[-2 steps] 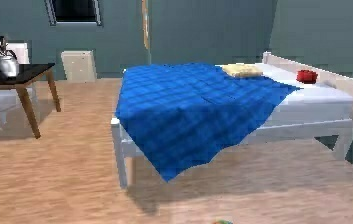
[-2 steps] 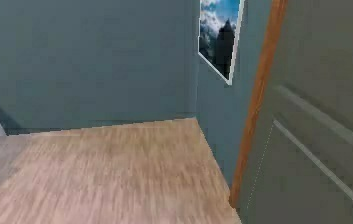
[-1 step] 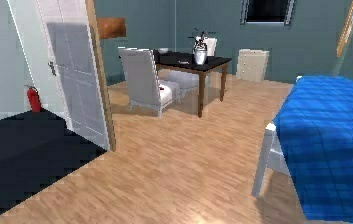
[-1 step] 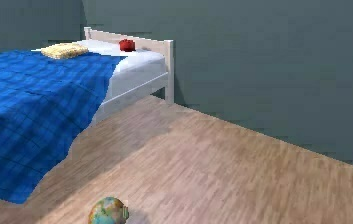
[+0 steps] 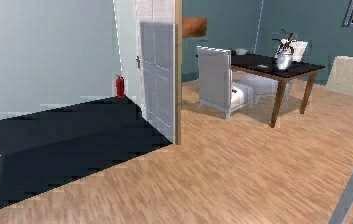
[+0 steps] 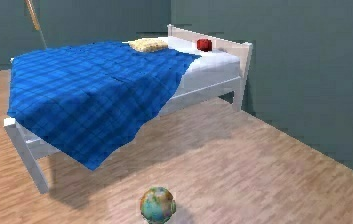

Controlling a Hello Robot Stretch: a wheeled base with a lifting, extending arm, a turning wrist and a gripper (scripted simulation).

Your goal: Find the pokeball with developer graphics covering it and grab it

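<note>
A mottled ball (image 6: pixel 158 204) lies at six o'clock, near the bed (image 6: pixel 94 90); likely the target; the robot should centre it before reaching; jaws' state cannot be told.

the pale chair (image 5: pixel 352 75) is cut off by the forward view's right edge. the dark table (image 5: pixel 302 70) is partly hidden behind a white chair (image 5: pixel 216 82). what's stuck in the vase (image 5: pixel 284 60) can't be made out. in the arm side view, the small red thing (image 6: pixel 204 44) on the bed (image 6: pixel 94 90) is too small to be named.
</note>
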